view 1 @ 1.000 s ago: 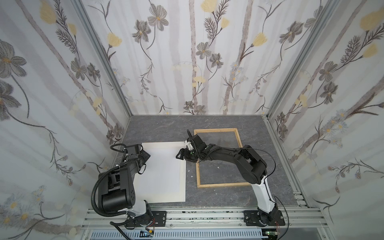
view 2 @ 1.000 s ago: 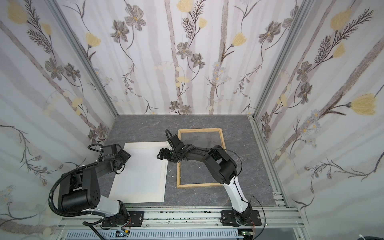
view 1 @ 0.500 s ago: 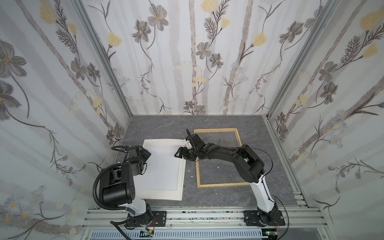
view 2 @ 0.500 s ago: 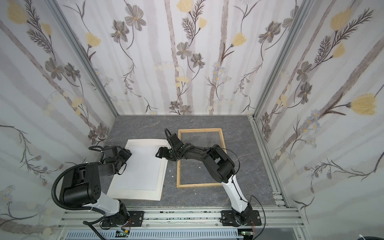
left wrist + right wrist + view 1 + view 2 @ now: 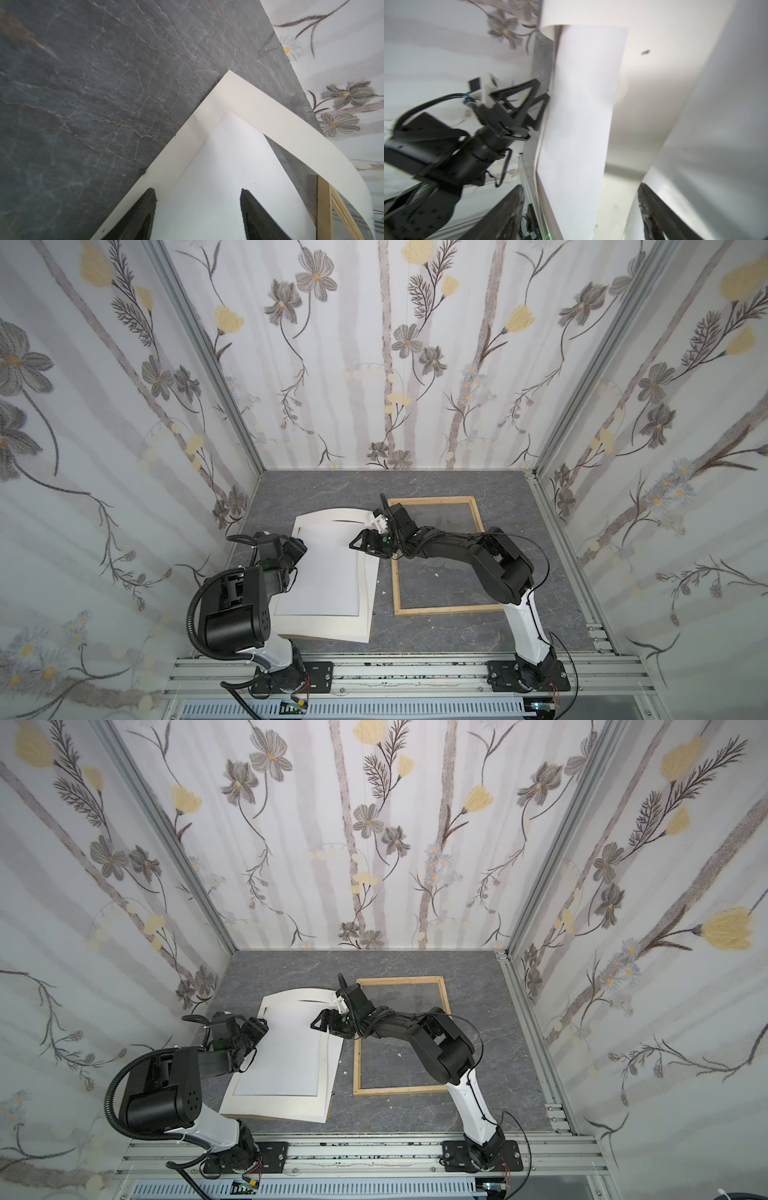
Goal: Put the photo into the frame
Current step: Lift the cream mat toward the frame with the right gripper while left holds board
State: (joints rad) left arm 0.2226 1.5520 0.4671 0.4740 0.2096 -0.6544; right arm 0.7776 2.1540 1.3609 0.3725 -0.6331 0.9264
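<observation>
The grey marbled surface [image 5: 457, 485] fills the floor of the cell in both top views. On it, toward 3 o'clock, the frame [image 5: 449, 609] lies flat, its light wood strips enclosing a clear pane with the surface showing through.

Just beside the frame, toward 9 o'clock, is a cream mat board [image 5: 324, 628] with a window cut in it. Its 6 o'clock end lies flat. Its 12 o'clock strip arches up off the surface, highest at the 1 o'clock corner, and the left wrist view shows grey surface under that raised strip.

The photo [image 5: 328, 576] lies white side up inside the mat's window, well outside the frame.

The left pincer [image 5: 301, 549] sits at the mat's 10 o'clock side. Its jaws are spread, one finger over the mat strip and one over the photo, with nothing clamped.

The right pincer [image 5: 356, 543] reaches across to the mat's 1 o'clock corner. Its jaws are wide apart and grip nothing, and the curled mat runs past one finger [image 5: 652, 209]. I cannot tell whether they touch.
</observation>
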